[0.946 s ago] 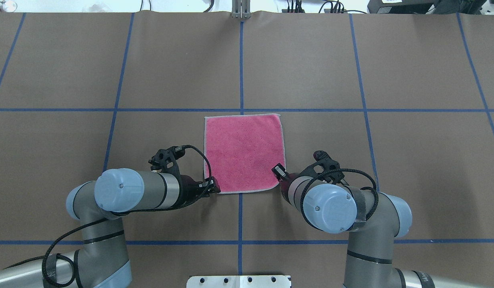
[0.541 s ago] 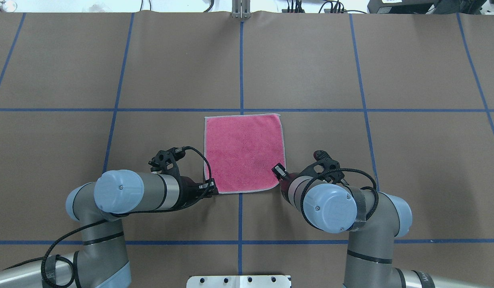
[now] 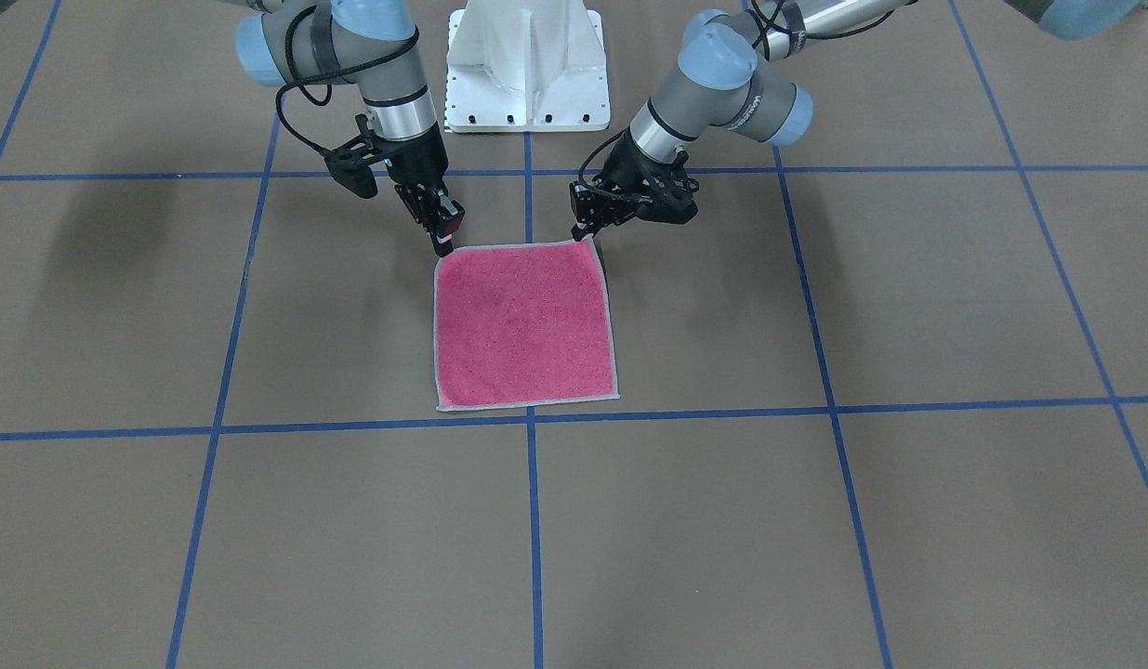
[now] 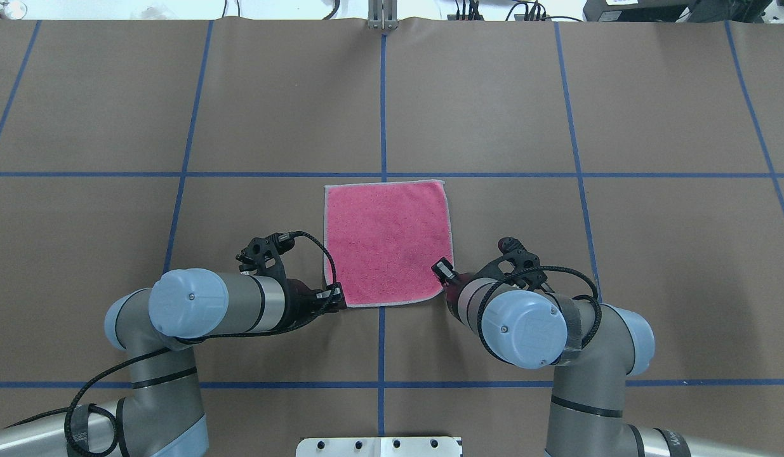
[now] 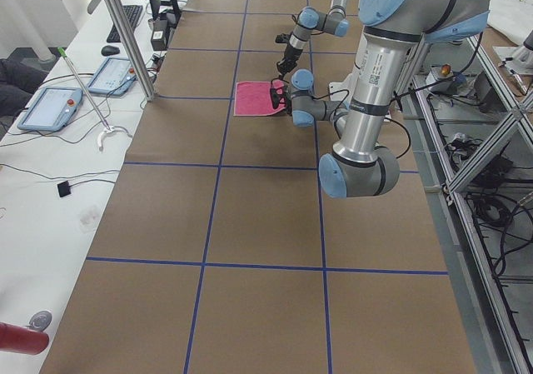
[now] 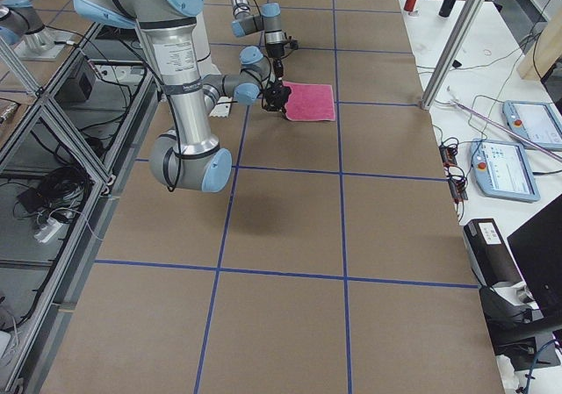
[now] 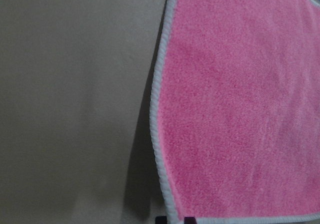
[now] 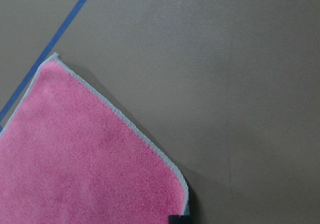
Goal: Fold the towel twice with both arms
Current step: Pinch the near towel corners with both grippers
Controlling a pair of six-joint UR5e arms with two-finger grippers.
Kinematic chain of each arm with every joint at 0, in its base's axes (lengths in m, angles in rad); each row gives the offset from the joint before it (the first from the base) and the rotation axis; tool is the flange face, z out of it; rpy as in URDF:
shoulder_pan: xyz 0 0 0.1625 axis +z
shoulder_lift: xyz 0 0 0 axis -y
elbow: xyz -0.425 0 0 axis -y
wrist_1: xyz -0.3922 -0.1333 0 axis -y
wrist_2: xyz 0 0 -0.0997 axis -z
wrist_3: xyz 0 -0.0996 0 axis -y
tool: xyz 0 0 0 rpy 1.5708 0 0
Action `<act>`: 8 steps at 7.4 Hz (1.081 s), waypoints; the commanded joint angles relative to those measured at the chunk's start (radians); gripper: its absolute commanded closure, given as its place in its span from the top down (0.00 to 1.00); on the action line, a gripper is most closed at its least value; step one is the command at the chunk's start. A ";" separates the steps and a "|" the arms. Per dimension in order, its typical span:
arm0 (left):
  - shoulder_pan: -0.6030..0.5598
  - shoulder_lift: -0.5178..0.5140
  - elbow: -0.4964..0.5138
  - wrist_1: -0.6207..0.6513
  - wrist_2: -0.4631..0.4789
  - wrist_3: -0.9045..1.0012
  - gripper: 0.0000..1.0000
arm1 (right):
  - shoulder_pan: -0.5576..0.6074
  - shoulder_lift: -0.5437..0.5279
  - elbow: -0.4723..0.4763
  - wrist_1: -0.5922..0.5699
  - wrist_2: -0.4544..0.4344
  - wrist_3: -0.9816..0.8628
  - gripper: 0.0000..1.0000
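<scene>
The towel (image 4: 385, 244) lies flat and pink face up at the table's middle, its light grey edge showing all round (image 3: 525, 325). My left gripper (image 4: 338, 297) is down at its near left corner, fingers still slightly apart at the hem (image 3: 588, 234). The left wrist view shows that corner (image 7: 240, 109) slightly raised, with a shadow under it. My right gripper (image 3: 442, 246) is shut on the near right corner, mostly hidden under its wrist in the overhead view. In the right wrist view the corner (image 8: 85, 169) ends at the dark fingertips on the bottom edge.
Blue tape lines (image 4: 383, 101) grid the brown table. The white pedestal (image 3: 525, 65) stands between the arm bases, behind the towel. A side bench with tablets (image 5: 50, 107) and a metal post (image 5: 125, 32) runs along the far long edge.
The left gripper's fingers have drawn in at the towel's near left corner. The right arm and the towel have hardly moved.
</scene>
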 commanded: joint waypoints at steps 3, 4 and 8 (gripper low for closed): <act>-0.004 -0.001 0.003 0.000 -0.001 0.002 0.25 | 0.005 0.000 -0.001 0.000 0.002 -0.002 0.00; -0.007 -0.001 0.004 -0.001 -0.002 0.002 0.25 | 0.005 0.000 -0.001 0.000 0.002 -0.002 0.00; -0.007 0.001 0.001 -0.001 -0.002 0.002 0.00 | 0.005 0.000 -0.001 0.000 0.002 -0.002 0.00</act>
